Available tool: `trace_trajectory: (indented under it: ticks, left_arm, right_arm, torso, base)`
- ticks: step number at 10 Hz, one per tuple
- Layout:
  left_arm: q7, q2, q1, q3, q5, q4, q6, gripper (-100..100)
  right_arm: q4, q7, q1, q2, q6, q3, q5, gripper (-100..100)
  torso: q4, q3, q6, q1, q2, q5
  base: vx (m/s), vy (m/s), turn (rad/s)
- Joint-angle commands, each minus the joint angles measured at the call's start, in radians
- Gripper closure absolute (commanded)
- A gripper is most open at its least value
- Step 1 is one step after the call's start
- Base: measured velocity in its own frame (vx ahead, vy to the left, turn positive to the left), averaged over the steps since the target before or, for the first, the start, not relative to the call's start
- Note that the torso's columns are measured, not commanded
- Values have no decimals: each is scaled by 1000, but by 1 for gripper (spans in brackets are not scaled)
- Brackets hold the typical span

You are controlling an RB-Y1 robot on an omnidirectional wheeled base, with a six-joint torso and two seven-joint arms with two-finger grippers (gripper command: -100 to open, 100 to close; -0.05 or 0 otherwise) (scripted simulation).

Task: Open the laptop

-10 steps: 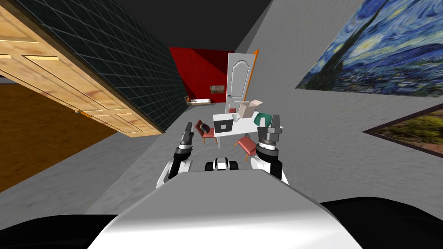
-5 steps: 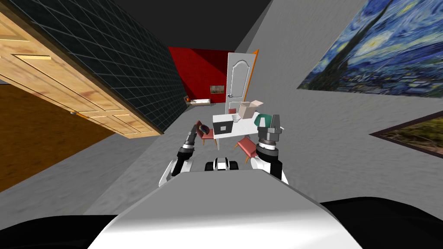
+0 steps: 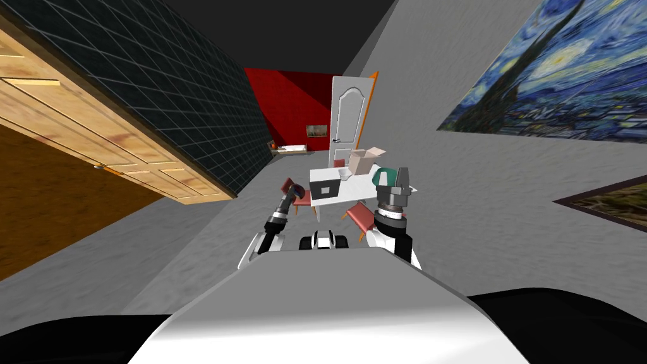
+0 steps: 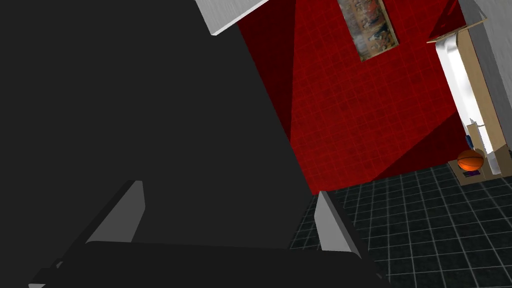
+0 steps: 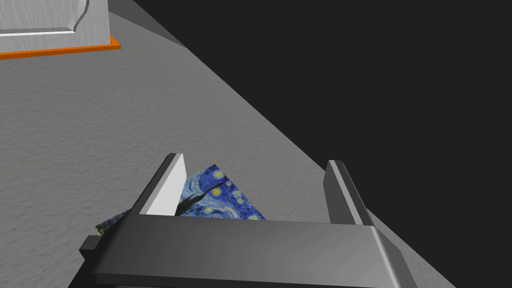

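Observation:
The laptop [image 3: 325,189], a dark grey slab with a pale square on it, sits at the near left end of a white table [image 3: 354,186] ahead of me in the head view. My left gripper [image 3: 289,194] reaches forward, low and just left of the table's near corner, still short of the laptop. Its fingers [image 4: 126,212] stand open with nothing between them in the left wrist view. My right gripper [image 3: 395,177] is raised at the table's right side, and its fingers [image 5: 166,186] are open and empty.
A cardboard box [image 3: 362,160] and a green object [image 3: 381,175] stand on the table. A red chair [image 3: 298,191] sits left of it and another red chair [image 3: 359,215] in front. A white door [image 3: 346,117] stands behind; a wooden door [image 3: 107,145] is at left.
My left arm has swung forward and rightward toward the table's near left corner. I have rolled slightly forward. The right arm has kept its pose.

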Motion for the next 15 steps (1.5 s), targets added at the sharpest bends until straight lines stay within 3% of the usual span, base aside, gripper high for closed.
trace_trajectory:
  ticks: [1, 11, 13, 15]
  left_arm:
    - [6, -5, -21, -16, -63, 49, 44, -100]
    - [22, -51, -55, -63, -250, 177, 152, -100]
    - [25, -76, -62, -72, -284, 200, 172, -100]
    - [28, -135, -68, -82, -322, 225, 194, -100]
  right_arm:
    - [0, 0, 0, 0, 0, 0, 0, 0]
    - [0, 0, 0, 0, 0, 0, 0, 0]
    - [0, 0, 0, 0, 0, 0, 0, 0]
    - [0, 0, 0, 0, 0, 0, 0, 0]
  torso:
    - [0, 0, 0, -1, 0, 0]
    - [0, 0, 0, -1, 0, 0]
    - [0, 1, 0, -1, 1, 0]
    - [0, 1, 0, -1, 1, 0]
  base:
    - [112, -18, -4]
    - [83, -17, -3]
    - [75, -14, -2]
    - [78, -19, -3]
